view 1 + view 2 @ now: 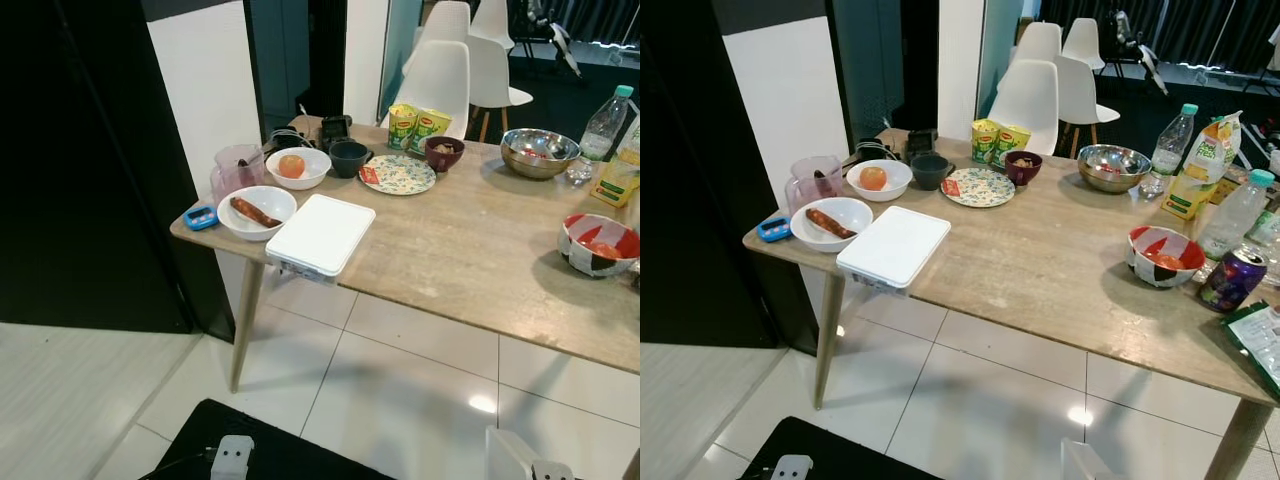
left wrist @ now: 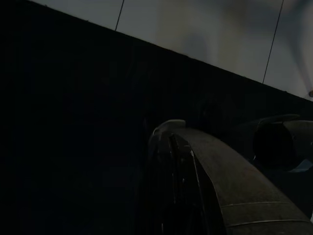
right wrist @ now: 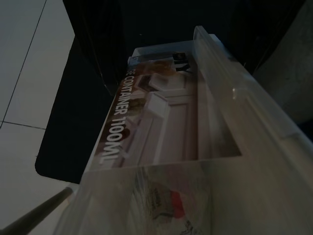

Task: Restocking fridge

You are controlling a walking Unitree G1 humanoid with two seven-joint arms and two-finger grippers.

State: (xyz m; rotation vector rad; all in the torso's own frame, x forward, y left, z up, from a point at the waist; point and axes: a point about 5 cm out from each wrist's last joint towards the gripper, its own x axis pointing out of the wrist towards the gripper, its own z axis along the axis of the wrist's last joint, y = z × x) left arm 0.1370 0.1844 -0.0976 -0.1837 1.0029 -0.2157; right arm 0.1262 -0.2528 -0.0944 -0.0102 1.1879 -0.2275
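My right gripper [image 1: 542, 468] is low at the view's bottom right, shut on a clear plastic container [image 3: 171, 132] labelled "CONTAINER 1100ML"; the container's corner [image 1: 508, 452] rises in the left eye view. Ahead on the wooden table [image 1: 470, 260] are a white bowl with a sausage [image 1: 256, 212], a white bowl with an orange fruit [image 1: 297, 167], a flat white lidded box [image 1: 320, 233] overhanging the front edge, and a red-and-white bowl of food [image 1: 598, 244]. My left gripper [image 2: 230, 161] hangs idle in the dark.
A tall black panel [image 1: 70, 160] stands left of the table. Also on the table are a pink jug [image 1: 236, 170], patterned plate [image 1: 399, 174], steel bowl [image 1: 539, 152], bottles [image 1: 604, 128], juice carton [image 1: 1200, 165] and purple can [image 1: 1232, 279]. White chairs [image 1: 440, 80] stand behind. A black mat [image 1: 250, 450] lies underfoot.
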